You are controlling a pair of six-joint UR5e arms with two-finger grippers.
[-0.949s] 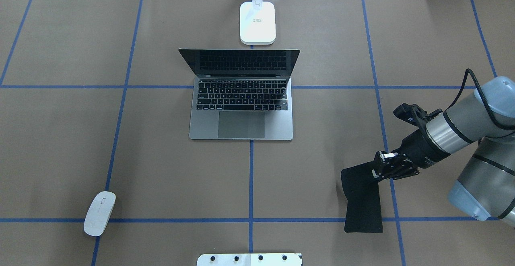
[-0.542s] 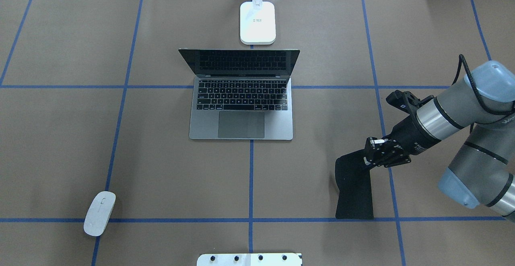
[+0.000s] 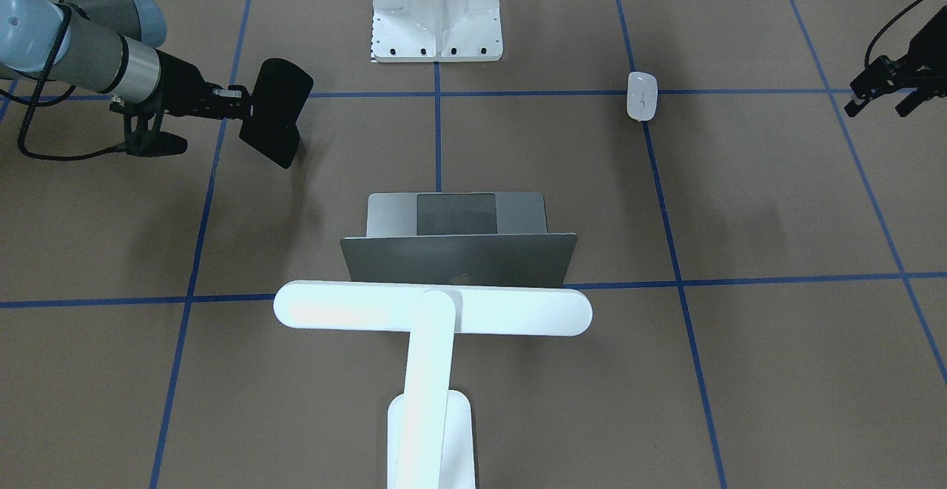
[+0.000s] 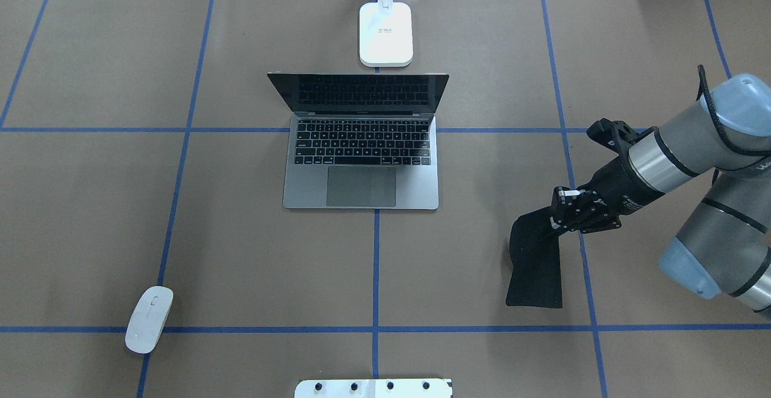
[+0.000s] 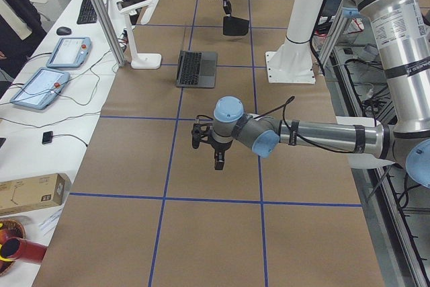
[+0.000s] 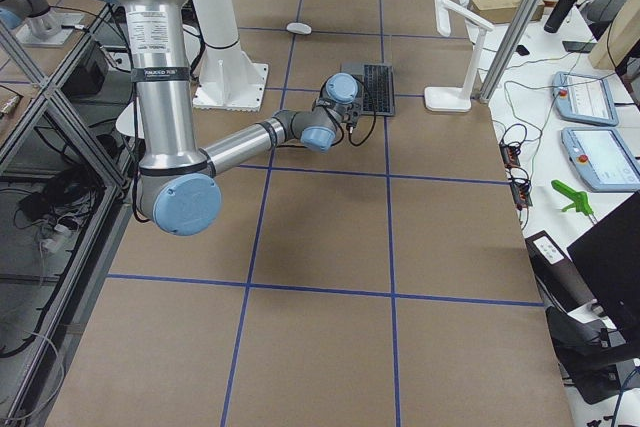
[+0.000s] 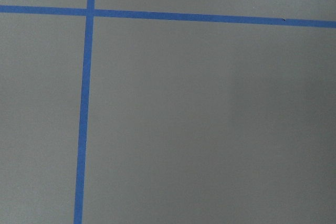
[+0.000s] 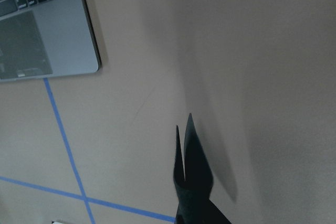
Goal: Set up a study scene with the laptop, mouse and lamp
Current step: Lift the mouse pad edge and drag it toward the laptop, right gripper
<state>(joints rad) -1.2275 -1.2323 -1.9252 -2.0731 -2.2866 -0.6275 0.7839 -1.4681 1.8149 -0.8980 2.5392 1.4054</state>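
Tape (image 4: 120, 129) in blue lines grids the brown table (image 4: 90, 217) beneath the right gripper (image 4: 553, 224), which pinches a dangling black mat (image 4: 535, 271). The laptop (image 4: 361, 169), lamp (image 4: 386, 34) and mouse (image 4: 149, 318) lie to its left. The left gripper (image 3: 884, 100) gapes, empty.

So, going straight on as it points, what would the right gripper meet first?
Past the black mat it holds, the right gripper likely meets bare table, missing the laptop; depth is unclear.
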